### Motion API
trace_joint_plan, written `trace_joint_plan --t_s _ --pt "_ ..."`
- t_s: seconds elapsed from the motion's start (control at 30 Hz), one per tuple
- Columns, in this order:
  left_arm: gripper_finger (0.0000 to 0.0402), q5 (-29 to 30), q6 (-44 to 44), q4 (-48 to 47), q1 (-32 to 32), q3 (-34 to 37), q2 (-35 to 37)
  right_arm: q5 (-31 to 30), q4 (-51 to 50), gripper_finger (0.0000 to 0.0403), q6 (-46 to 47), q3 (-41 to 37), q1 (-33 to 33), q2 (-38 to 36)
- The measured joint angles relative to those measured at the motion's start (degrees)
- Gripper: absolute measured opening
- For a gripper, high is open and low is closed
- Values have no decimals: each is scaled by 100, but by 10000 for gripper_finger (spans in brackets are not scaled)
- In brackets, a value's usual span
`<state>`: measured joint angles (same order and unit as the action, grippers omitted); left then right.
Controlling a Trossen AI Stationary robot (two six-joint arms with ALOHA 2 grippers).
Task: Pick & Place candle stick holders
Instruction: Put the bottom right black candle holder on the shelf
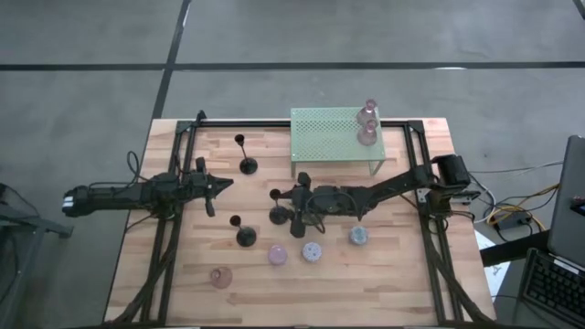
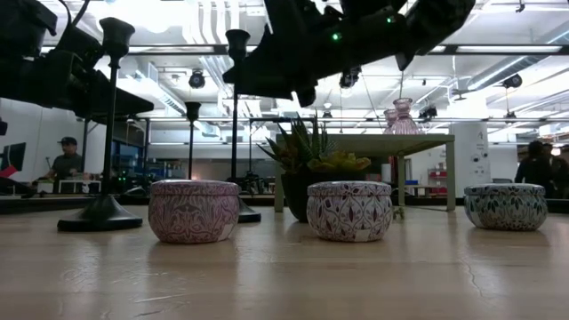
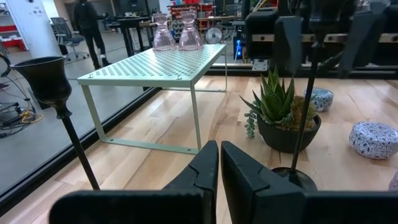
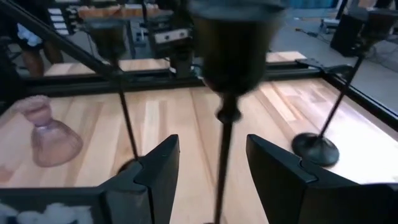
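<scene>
Right gripper [image 4: 208,165]: over mid-table, jaws apart, straddling the stem of a black candlestick [image 4: 227,74] without visibly touching it.
Candlestick: upright between the fingers [image 4: 163,163], cup above them, base [image 1: 278,217] on the table [image 1: 402,274].
Left gripper [image 3: 219,168]: jaws together, empty, left of centre.
Other candlesticks: one [image 1: 247,164] near the green rack [image 1: 334,137], one [image 1: 244,235] toward the front by the small round holders [image 2: 194,211].

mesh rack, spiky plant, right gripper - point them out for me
mesh rack [image 1: 322,135], high view, bare part of its top.
spiky plant [image 3: 275,98], left wrist view, its leaves.
right gripper [image 4: 212,163], right wrist view, midway between its fingertips.
</scene>
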<state>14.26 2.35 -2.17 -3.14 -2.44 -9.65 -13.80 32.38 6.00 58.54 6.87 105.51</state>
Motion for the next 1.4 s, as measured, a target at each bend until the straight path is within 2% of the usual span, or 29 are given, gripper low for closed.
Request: trace_joint_plan --t_s 0.27,0.67,1.0,1.4 --pt "23 -1 0 0 1 -2 -2 -142 -28 139 -141 15 -8 -52" --pt "23 0 0 0 0 0 -2 -133 -38 16 -315 15 0 -79" --pt "23 0 0 0 0 -2 -2 -122 -69 14 -273 15 0 -337" --pt "23 -2 0 0 2 -2 -4 -140 -1275 14 -292 20 -39 -1890"
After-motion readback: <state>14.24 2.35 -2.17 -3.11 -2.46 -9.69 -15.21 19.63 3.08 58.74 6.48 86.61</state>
